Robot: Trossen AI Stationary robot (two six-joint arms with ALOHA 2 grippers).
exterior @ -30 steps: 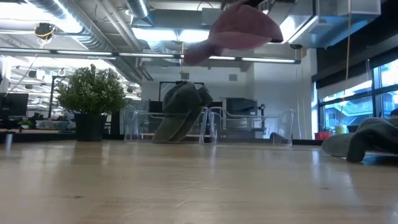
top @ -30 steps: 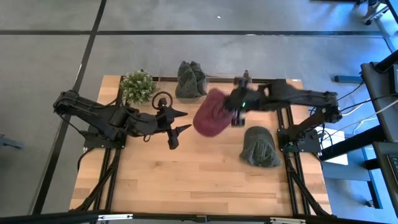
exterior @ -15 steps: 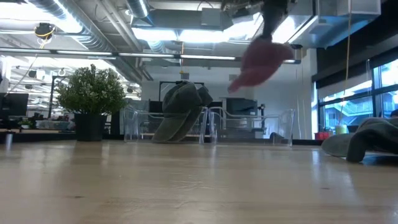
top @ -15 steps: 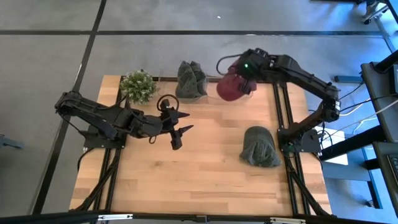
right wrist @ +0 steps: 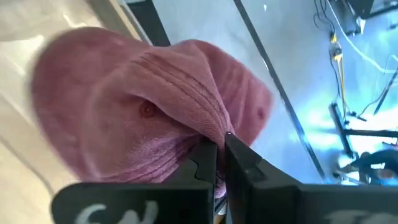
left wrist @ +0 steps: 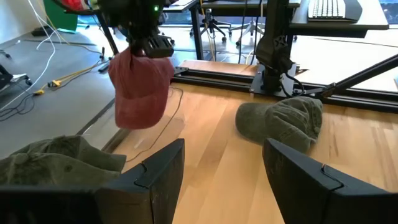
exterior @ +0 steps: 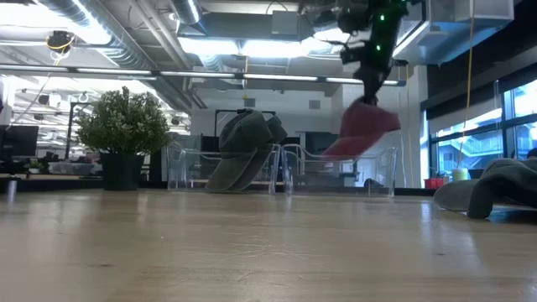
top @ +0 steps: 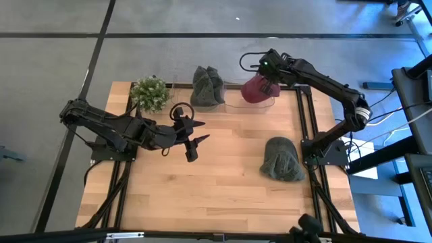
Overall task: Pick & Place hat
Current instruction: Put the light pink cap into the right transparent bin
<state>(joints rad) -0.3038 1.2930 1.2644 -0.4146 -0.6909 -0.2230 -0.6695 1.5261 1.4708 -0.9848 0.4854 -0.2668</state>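
Observation:
A maroon cap [top: 258, 90] hangs from my right gripper [top: 267, 70] near the table's far edge, over a clear stand [exterior: 384, 172]. It also shows in the low view [exterior: 362, 128], the left wrist view [left wrist: 140, 90] and the right wrist view [right wrist: 149, 118]. The right gripper [right wrist: 216, 163] is shut on it. One olive cap [top: 207, 86] sits propped on the neighbouring clear stand [exterior: 243, 151]. Another olive cap [top: 282, 158] lies flat on the table's right side. My left gripper [top: 196, 138] hovers open over the table's middle, touching nothing. My right gripper pinches a bunched fold of the maroon cap's crown [right wrist: 208, 134] between its two fingertips [right wrist: 205, 160], coming from above and pointing down. The cap hangs below the fingers, lifted clear of the table, brim end [exterior: 334, 151] lowest. I cannot tell whether it touches the clear stand.
A potted plant [top: 149, 93] stands at the far left corner. The clear stands [exterior: 285, 168] line the far edge. Bare wood [top: 216, 189] lies toward the near edge. Black frame rails [top: 307, 115] run along the table's right side.
My right gripper has carried the maroon cap from over the table's middle toward the far edge and lowered it; the cap, first spread out high up, now hangs down over the right clear stand. The gripper stayed shut.

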